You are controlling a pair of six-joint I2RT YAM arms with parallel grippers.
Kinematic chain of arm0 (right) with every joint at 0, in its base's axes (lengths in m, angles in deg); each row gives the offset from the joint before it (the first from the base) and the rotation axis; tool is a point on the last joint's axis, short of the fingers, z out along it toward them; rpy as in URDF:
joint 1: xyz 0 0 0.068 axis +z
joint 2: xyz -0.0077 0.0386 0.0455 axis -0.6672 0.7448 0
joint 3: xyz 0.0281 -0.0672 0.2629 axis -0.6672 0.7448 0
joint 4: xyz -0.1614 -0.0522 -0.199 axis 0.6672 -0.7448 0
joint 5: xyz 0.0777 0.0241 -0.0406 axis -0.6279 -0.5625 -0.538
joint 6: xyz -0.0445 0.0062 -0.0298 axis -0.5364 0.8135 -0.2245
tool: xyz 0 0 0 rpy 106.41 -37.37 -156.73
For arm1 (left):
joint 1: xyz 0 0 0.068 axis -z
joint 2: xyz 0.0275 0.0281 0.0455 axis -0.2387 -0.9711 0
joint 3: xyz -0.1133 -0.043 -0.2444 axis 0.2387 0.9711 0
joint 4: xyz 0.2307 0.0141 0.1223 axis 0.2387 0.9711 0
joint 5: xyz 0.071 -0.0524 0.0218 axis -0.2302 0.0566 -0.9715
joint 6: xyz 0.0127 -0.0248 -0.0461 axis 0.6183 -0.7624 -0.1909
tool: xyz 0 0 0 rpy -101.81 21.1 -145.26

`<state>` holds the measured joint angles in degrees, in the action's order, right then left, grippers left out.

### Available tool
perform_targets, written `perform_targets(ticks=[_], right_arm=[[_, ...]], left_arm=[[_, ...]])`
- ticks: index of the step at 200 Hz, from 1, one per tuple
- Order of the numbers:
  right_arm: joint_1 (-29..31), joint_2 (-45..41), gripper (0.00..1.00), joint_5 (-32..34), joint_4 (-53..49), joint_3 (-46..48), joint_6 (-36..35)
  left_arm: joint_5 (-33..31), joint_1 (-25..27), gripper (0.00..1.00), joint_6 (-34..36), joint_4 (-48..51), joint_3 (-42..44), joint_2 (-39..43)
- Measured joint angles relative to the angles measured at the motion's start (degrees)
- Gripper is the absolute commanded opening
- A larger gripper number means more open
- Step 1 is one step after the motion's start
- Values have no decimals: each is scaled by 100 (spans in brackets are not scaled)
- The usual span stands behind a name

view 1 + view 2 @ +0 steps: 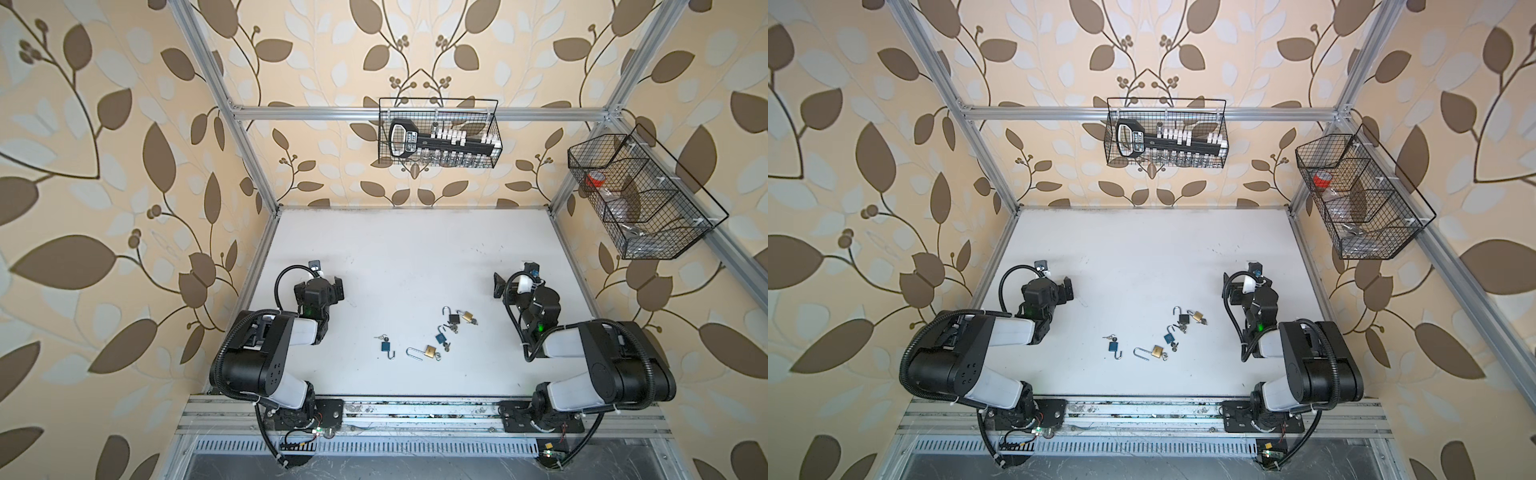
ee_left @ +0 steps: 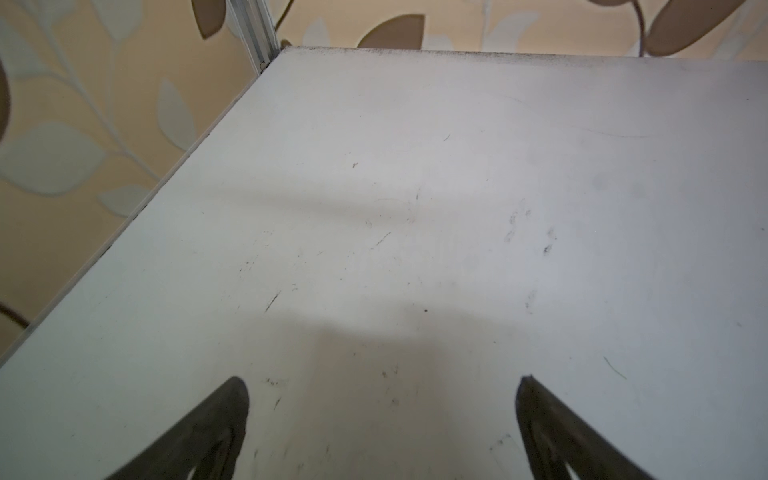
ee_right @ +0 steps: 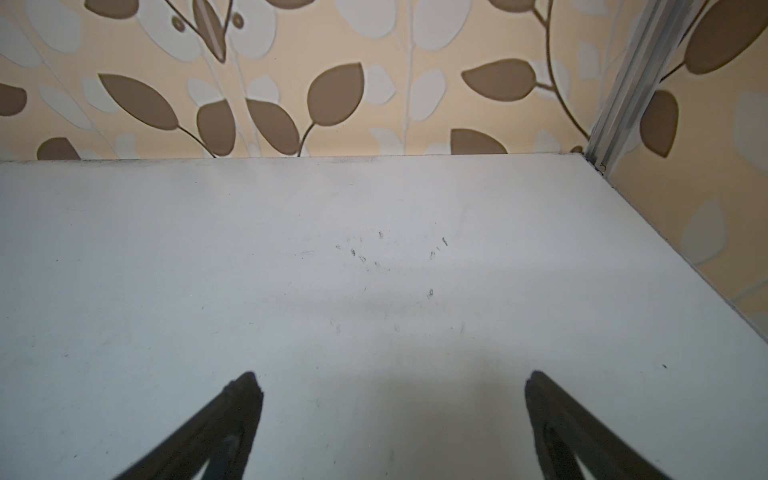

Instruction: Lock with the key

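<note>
Both top views: five padlocks clustered on bench (image 1: 415, 249) between arms, toward front: blue padlock (image 1: 385, 345), long-shackle brass padlock (image 1: 431, 352), second blue padlock (image 1: 440, 338), black padlock (image 1: 454, 318), second brass padlock (image 1: 467, 316); keys (image 1: 379, 337) beside leftmost blue; two arms folded low, well apart from locks; back wire basket (image 1: 436, 99), side wire basket (image 1: 665, 237) on frame.
Left wrist view: left end effector (image 2: 382, 380) spread, empty, over bare bench; padlocks out of frame.
Right wrist view: right end effector (image 3: 390, 376) likewise spread, empty; bench, wallpaper (image 3: 332, 95), corner post (image 3: 631, 83) only.
</note>
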<state>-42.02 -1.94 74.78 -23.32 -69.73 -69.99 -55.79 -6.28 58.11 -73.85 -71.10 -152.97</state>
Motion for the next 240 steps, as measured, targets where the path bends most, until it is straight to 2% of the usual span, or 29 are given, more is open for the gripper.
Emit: perform_targets(ticks=[25,49,71,99,119,138,159,179,198,240], right_arm=[[223,-597,99,219,-286,-7,-103],[459,-1080,99,505,-811,-181,-138],[590,-1270,99,789,-1338,-531,90],[605,-1390,99,1331,-2354,-1158,1069],[605,-1340,99,1770,-3200,-1617,1965],[599,-1217,99,1910,-3930,-1915,2500],[570,-1143,99,1753,-4616,-2083,2844],[555,-1196,99,1429,-4916,-2055,3027],[557,-1429,99,1032,-4959,-1897,3117],[695,-1676,99,0,-5014,-1797,3130]], left_arm=[[-586,435,99,129,350,13,404],[-1158,876,99,219,1012,-376,997],[-1499,1069,99,57,1821,-811,1495],[-1834,1080,99,-737,3211,-1519,1867],[-1770,1080,99,-1327,3965,-1777,2090],[-1556,1080,99,-1998,4708,-1897,2308],[-1178,1078,99,-2704,5539,-2044,2522],[-828,1080,99,-3099,5945,-2061,2758],[-632,1080,99,-3261,6212,-2083,2826],[-612,1080,99,-3567,6778,-2260,2675]])
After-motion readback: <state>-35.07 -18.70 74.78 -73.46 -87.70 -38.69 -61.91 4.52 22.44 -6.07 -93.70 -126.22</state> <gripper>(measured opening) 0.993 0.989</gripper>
